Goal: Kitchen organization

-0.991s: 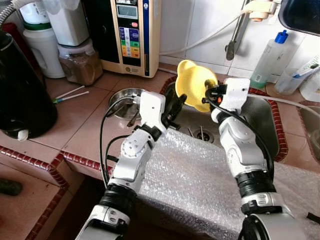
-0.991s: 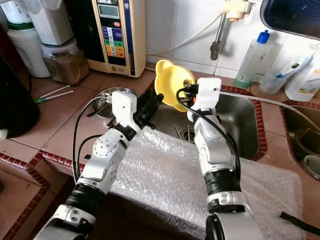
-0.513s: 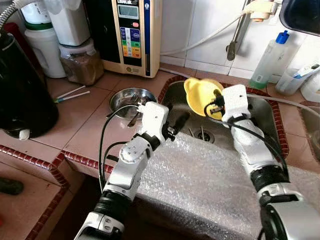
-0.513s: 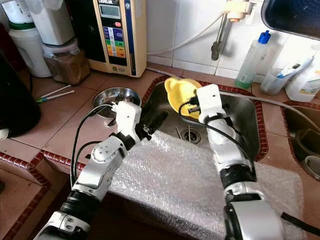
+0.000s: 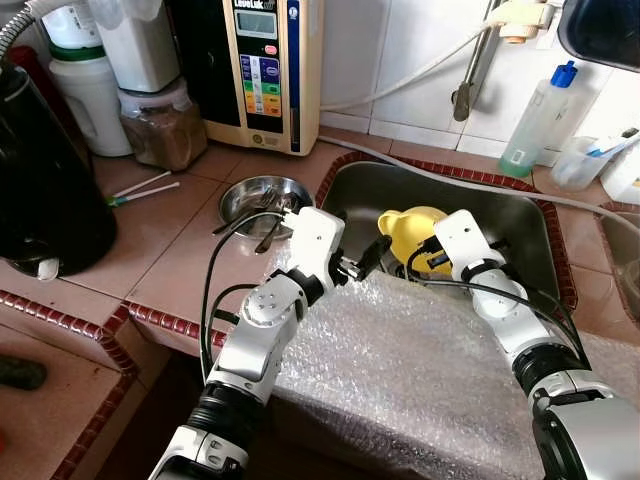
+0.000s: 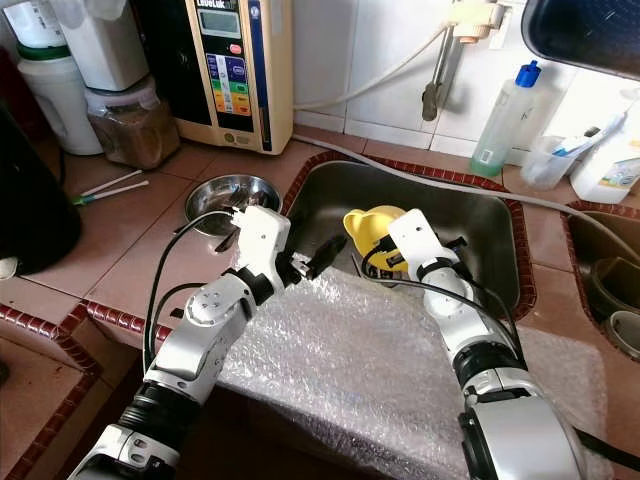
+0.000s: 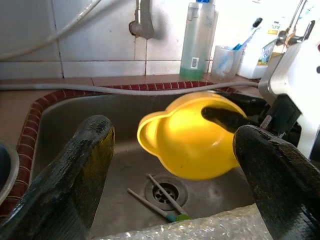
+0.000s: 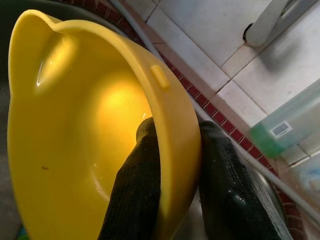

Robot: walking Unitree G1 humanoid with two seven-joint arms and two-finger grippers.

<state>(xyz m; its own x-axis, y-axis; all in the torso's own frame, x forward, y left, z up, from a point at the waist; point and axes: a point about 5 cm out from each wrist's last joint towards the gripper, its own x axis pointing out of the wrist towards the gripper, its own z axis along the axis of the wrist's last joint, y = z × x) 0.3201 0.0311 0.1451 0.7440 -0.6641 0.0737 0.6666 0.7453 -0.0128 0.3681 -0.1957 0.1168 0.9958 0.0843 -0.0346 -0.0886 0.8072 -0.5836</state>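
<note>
Over the sink (image 5: 520, 215), right pincer (image 8: 172, 165) grips tilted bowl (image 5: 408, 230).

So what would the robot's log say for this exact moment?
right gripper: shut on yellow bowl rim | bowl: tilted, over sink | left gripper: open, beside bowl

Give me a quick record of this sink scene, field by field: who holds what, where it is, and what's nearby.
held item: yellow bowl, tilted, above the sink
right pincer: shut on the bowl's rim, one finger inside, one outside
left pincer: open, holding nothing, at the sink's front edge
in sink: utensils by the drain
left of sink: steel bowl
front counter: bubble wrap
</note>
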